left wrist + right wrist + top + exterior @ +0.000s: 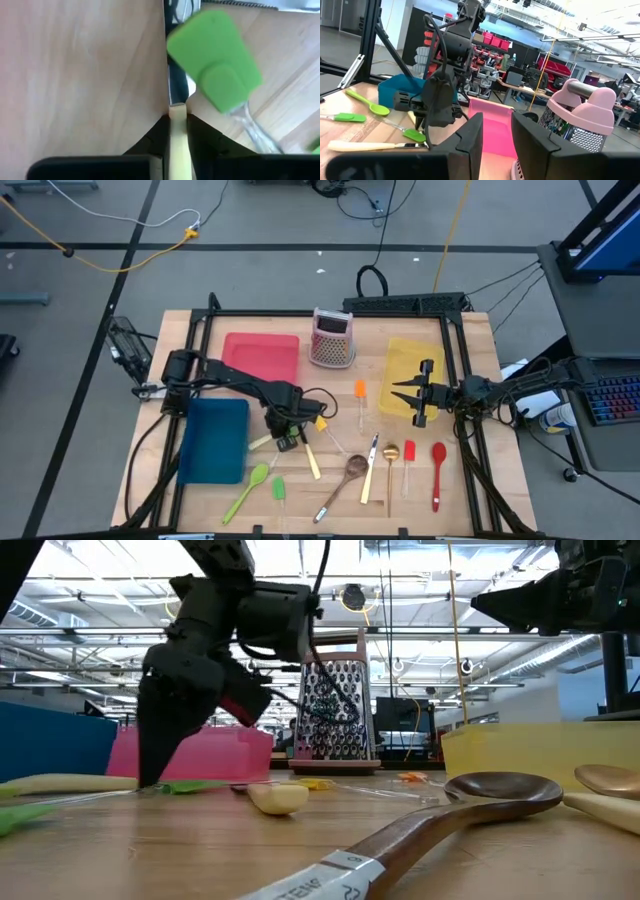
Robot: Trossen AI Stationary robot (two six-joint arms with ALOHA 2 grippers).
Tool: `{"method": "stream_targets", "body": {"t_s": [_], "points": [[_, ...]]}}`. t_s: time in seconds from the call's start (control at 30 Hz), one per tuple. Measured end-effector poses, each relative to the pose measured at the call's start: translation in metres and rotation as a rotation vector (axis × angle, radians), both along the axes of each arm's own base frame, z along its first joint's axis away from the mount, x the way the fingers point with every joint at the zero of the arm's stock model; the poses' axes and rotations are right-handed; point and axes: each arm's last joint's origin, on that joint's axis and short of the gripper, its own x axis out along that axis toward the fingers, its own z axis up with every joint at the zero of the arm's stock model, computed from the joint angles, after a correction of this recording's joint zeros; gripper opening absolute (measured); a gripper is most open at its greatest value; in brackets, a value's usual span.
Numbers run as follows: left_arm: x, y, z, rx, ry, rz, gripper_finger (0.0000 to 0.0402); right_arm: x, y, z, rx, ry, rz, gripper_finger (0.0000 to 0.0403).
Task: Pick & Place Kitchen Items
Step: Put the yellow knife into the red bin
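I was a two-armed robot at a wooden table (150, 480). My left gripper (286, 438) was down at the tabletop near the middle, its fingers (150, 145) closed around the cream handle of a knife (176, 135) that lay flat on the wood. A small green spatula (216, 75) lay just beside that knife's blade. My right gripper (410, 402) hung above a yellow bin (405, 360) at the table's right, fingers (470, 137) slightly apart and holding nothing.

The other utensils lay scattered along the near half of the table: a green spoon (248, 490), a wooden spoon (345, 480), another cream knife (368, 472), a gold spoon (391, 455), a red spatula (409, 455), a red spoon (438, 470) and an orange spatula (360, 395). A blue bin (213, 440) sat at the left, a pink bin (262, 358) and a grater (333, 338) behind.
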Motion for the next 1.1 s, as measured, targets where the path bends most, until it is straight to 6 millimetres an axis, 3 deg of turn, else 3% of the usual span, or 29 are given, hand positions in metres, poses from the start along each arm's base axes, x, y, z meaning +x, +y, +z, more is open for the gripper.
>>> {"method": "stream_targets", "body": {"t_s": [0.17,0.3,0.53,0.7,0.8,1.1], "points": [[0.013,0.004,0.017,0.113,-0.07,-0.039,0.0043,0.0,0.0,0.0,-0.001,-0.002,-0.001,0.0094],[0.021,0.005,0.048,0.141,-0.156,-0.043,0.0032,0.0,0.0,0.0,-0.001,-0.002,0.0,0.0095],[0.015,0.009,0.09,0.241,-0.147,-0.03,0.0023,0.0,0.0,0.0,0.0,-0.003,0.0,0.0095],[0.007,0.009,0.103,0.26,-0.135,0.006,0.0006,0.0,0.0,0.0,-0.001,-0.003,0.0,0.0094],[0.009,0.011,0.103,0.309,-0.171,-0.032,0.003,0.0,0.0,0.0,-0.001,-0.003,-0.001,0.0094],[0.006,0.021,0.058,0.312,-0.191,-0.115,0.0123,0.0,0.0,0.0,0.0,-0.001,0.0,0.0094]]}}
